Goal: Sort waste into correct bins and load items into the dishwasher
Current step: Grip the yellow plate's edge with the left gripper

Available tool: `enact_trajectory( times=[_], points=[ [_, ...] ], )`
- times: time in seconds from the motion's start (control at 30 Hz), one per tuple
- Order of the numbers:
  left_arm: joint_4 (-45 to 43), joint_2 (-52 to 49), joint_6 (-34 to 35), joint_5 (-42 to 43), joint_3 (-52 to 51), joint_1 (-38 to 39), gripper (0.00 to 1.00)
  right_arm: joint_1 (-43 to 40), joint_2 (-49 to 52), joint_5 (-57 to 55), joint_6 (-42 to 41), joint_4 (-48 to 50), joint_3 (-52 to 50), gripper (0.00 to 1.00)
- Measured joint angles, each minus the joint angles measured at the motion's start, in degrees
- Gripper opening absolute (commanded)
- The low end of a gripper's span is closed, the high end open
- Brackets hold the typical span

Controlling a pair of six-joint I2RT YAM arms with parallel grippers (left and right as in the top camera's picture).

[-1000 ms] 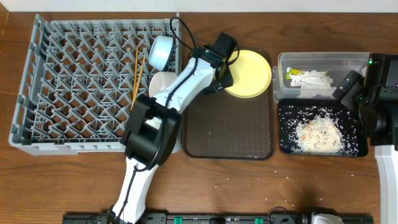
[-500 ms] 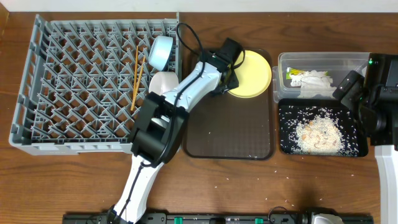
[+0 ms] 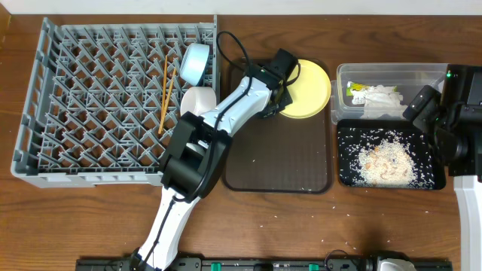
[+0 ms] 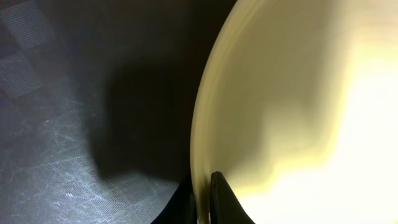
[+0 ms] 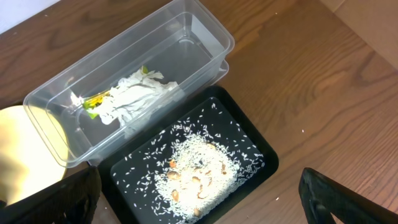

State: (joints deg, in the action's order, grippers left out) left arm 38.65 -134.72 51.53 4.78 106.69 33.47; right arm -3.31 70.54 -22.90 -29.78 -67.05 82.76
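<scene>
At the far right end of the dark brown tray (image 3: 279, 162), the yellow plate (image 3: 307, 90) is gripped at its left rim by the left gripper (image 4: 200, 202). One finger is seen on top of the rim and the other under it, with almost no gap left, so the gripper is judged to be clamped on the plate. A dark shadow is cast on the tray beside the rim, which suggests that this edge is raised slightly. An edge grip is probably chosen so that the plate can be carried over and stood between the pegs of the grey dish rack (image 3: 98, 105), which lies well to the left on the desk (image 3: 90, 218). The plate is round, pale yellow, smooth and glossy, and no food is seen on it.

The chopsticks (image 3: 165, 94) are laid in the rack, with the light blue bowl (image 3: 194, 62) tipped on its side at the far right edge and the white bowl (image 3: 197, 98) just near of it, partly hidden by the arm. To the right, the wrapper (image 5: 93, 102) and crumpled paper (image 5: 140, 93) are gathered in the clear tub (image 3: 392, 74), and the rice (image 3: 384, 162) is heaped in the black tray (image 3: 346, 179). A few grains are scattered on the brown tray and the desk. The right gripper (image 5: 199, 186) is held above these bins with its fingers wide apart, nothing between them, seemingly kept out of the way.
</scene>
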Motion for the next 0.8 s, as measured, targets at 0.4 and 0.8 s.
enact_trajectory(
  times=[0.4,0.8],
  points=[
    [1.2,0.26,-8.28,2.29,0.0,-0.7,0.07,0.0,0.0,0.0,0.0,0.0,0.0,0.99],
    [1.42,0.35,-10.27,2.21,0.0,-0.7,0.07,0.0,0.0,0.0,0.0,0.0,0.0,0.99]
  ],
)
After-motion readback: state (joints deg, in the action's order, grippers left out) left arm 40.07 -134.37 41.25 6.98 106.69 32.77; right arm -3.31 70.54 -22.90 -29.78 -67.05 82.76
